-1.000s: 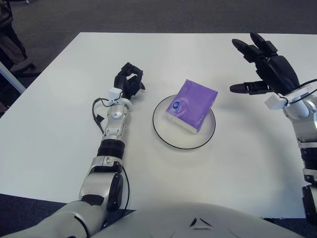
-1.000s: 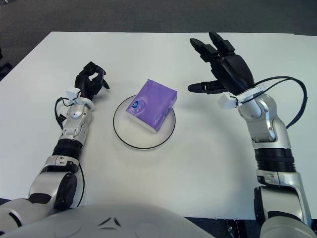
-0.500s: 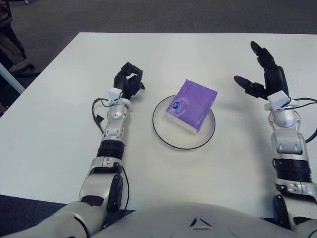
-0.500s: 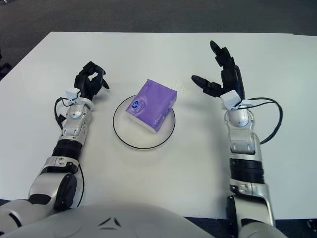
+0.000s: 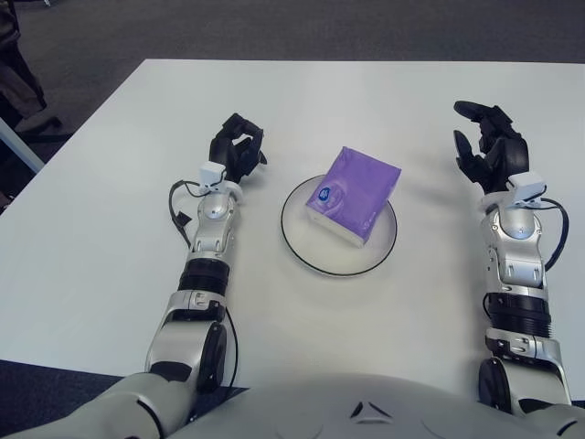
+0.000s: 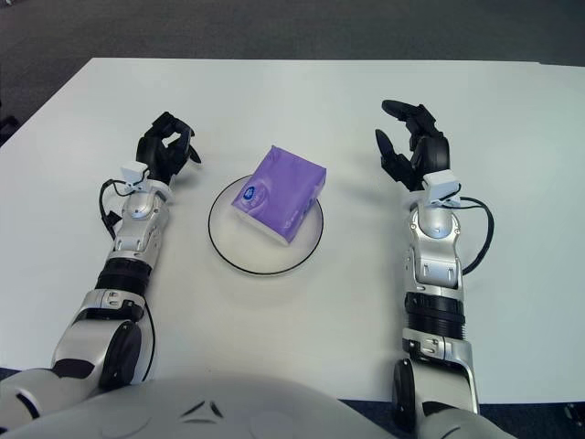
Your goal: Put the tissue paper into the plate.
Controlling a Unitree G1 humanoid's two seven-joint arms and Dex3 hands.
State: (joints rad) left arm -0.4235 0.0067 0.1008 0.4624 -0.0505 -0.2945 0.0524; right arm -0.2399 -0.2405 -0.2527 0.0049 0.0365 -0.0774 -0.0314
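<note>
Tissue pack (image 5: pixel 354 194) diagonal on plate (image 5: pixel 302 247)

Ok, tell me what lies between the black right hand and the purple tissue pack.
Only bare white table and the plate's black rim lie between the right hand and the purple tissue pack, in both eye views.

Office or lab room, plain white table (image 5: pixel 110 238), dark grey carpet floor (image 5: pixel 302 27)
</note>
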